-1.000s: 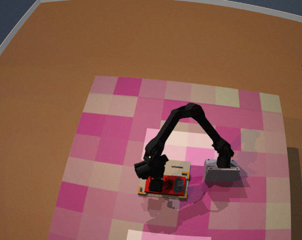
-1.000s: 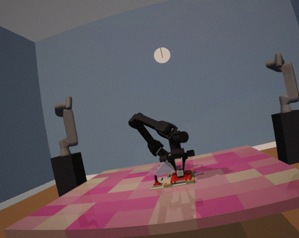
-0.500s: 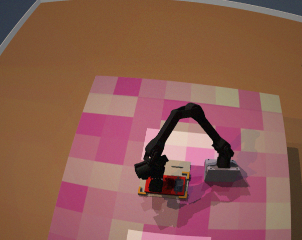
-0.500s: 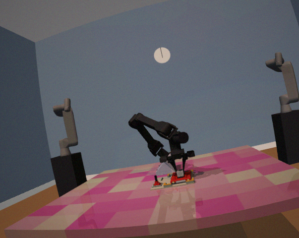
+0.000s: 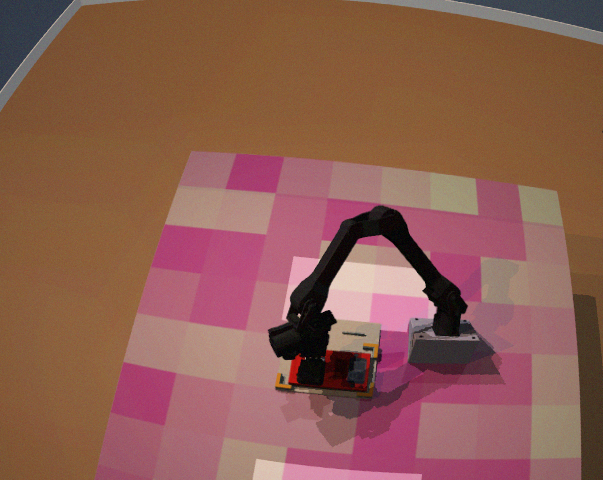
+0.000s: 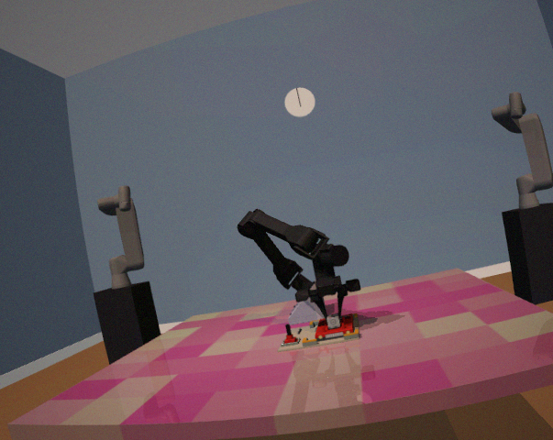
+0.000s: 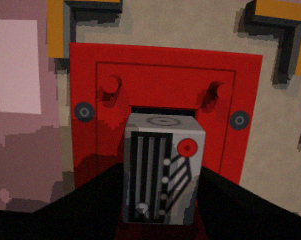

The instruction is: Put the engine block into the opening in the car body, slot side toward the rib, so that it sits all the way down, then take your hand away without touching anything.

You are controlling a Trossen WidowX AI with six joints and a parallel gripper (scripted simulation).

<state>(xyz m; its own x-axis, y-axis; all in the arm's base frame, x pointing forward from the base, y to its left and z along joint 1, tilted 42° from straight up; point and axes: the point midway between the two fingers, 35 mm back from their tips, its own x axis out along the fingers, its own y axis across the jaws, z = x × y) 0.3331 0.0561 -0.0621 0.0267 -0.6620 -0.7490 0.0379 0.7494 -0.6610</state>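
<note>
The grey engine block is between the two fingers of my gripper, which is shut on it. In the wrist view its upper face shows a dark panel with light bars, diagonal stripes and a red disc. The red car body lies under the block. A dark strip of its opening shows just beyond the block's far end. The block covers the rest, so its depth and the rib cannot be told. In the top view the arm hides the block.
The car body lies on a cream board with orange corner brackets around it. A red piece with a black post stands on the board's left part in the exterior view. The arm's grey base is beside the board.
</note>
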